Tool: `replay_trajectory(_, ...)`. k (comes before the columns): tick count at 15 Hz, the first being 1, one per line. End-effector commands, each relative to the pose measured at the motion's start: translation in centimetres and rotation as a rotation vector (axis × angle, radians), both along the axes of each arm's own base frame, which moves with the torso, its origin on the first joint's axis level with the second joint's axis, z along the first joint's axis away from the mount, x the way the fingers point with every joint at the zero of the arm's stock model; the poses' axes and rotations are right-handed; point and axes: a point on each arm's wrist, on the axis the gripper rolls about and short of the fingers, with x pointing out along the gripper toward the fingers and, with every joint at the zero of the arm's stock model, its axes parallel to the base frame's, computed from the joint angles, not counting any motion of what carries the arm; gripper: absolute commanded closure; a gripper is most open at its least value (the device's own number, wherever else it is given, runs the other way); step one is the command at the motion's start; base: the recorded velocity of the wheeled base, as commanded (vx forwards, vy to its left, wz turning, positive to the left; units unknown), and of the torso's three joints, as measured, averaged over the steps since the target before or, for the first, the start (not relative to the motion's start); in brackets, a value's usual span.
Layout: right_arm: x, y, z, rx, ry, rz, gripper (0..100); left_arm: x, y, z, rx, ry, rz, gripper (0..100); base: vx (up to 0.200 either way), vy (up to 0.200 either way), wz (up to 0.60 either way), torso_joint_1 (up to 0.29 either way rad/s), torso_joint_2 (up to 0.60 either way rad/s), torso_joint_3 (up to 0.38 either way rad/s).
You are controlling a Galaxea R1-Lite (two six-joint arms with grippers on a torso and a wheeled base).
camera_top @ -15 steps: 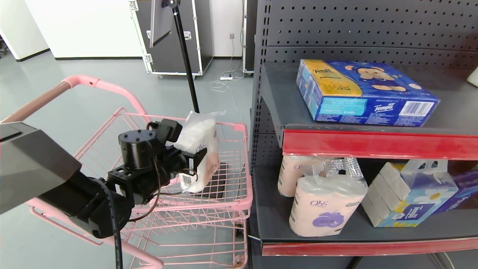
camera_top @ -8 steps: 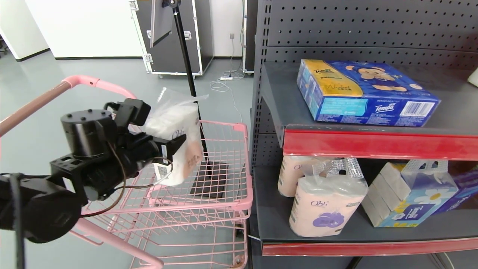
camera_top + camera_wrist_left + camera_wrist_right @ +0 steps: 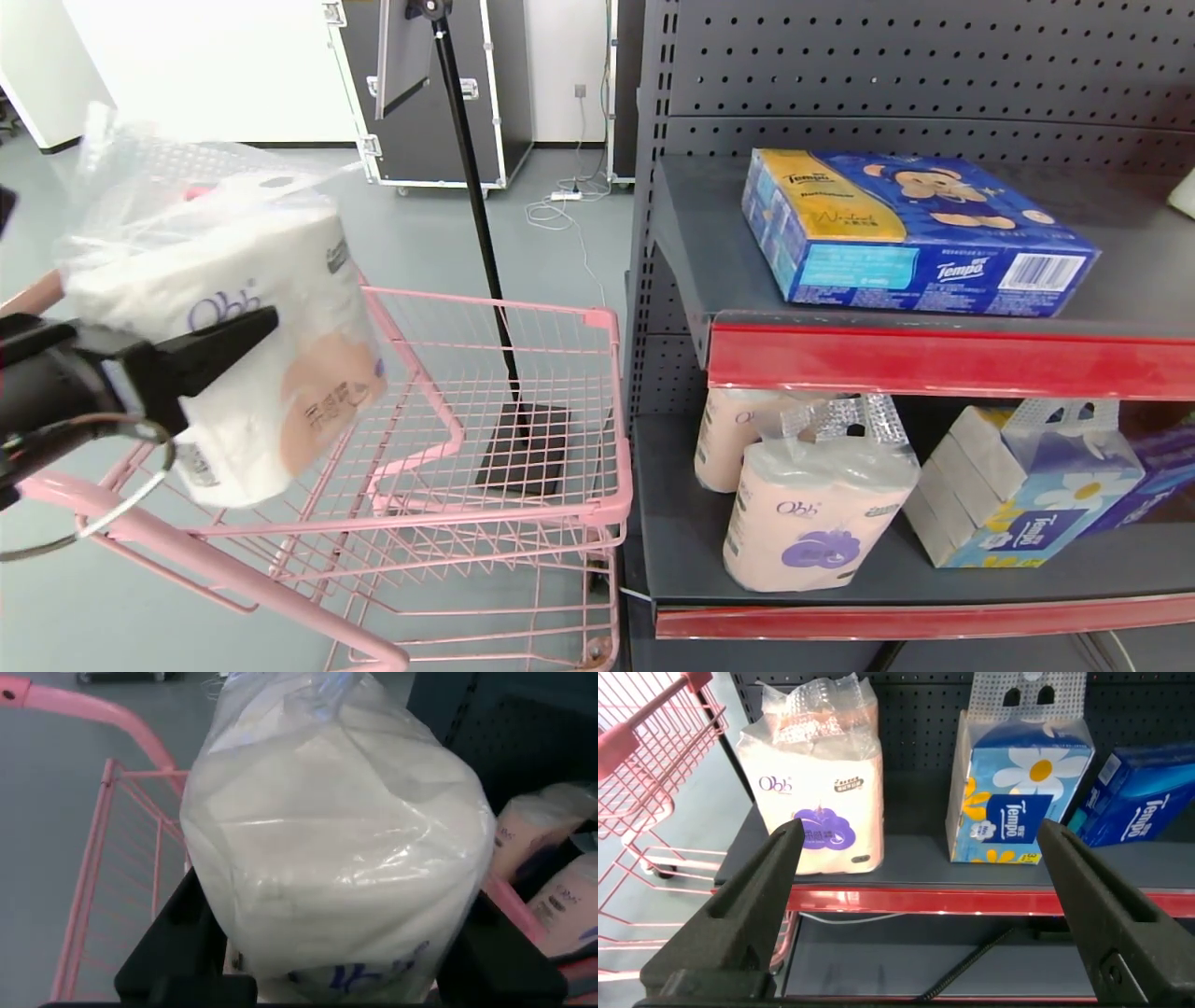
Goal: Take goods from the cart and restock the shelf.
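Rolls first: my left claw (image 3: 332,961) is clamped on a roll pack (image 3: 299,392), one black finger (image 3: 224,338) lying across the front of its clear wrap. In the left wrist view a finger sits on each side of the pack, both pressed into it. The pack hangs in the air over the left side of the pink cart (image 3: 523,306), well apart from the shelf (image 3: 934,364). Its loose plastic top sticks upward.

My right claw (image 3: 920,835) is spread wide and grips nothing. It faces the lower shelf level, with peach rolls (image 3: 817,793) seen beyond one finger and flower tissues (image 3: 1022,793) beyond the other. A blue pack (image 3: 1148,803) stands just beside the flower tissues.

From the head view the shelf stands to the right of the cart, close against it. A blue box (image 3: 906,229) lies flat on the upper level, near the red front edge. Below it, the peach rolls stand upright toward the front, with a second such pack behind them. The flower tissues lean a little, further right. A black stand (image 3: 476,224) rises behind the cart, its base seen through the mesh.
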Motion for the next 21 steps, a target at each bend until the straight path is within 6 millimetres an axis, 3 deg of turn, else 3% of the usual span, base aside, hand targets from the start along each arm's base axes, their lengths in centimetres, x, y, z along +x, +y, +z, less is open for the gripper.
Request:
replay_trajectory(1,0.0,0.0,0.0,0.001,0.001,0.0,0,-9.0,2.1,0.4,-0.01,-0.041,0.023,100,0.0,0.0,0.0,0.0,0.0,0.0)
replay_trajectory(3,0.0,0.0,0.0,-0.001,0.001,0.0,0,-11.4,2.6,-0.2,-0.01,-0.039,0.019,100,0.0,0.0,0.0,0.0,0.0,0.0)
replay_trajectory(9,0.0,0.0,0.0,-0.001,0.001,0.0,0,-14.1,3.1,-1.3,-0.032,-0.111,-0.008,100,0.0,0.0,0.0,0.041,-0.17,-0.131)
replay_trajectory(11,0.0,0.0,0.0,-0.001,0.001,0.0,0,-14.5,3.2,-2.0,-0.032,-0.109,-0.008,100,0.0,0.0,0.0,0.117,-0.47,-0.339)
replay_trajectory(21,0.0,0.0,0.0,0.001,0.001,0.0,0,-13.8,3.0,-1.6,-0.031,-0.098,-0.057,100,0.0,0.0,0.0,0.189,-0.56,-0.371)
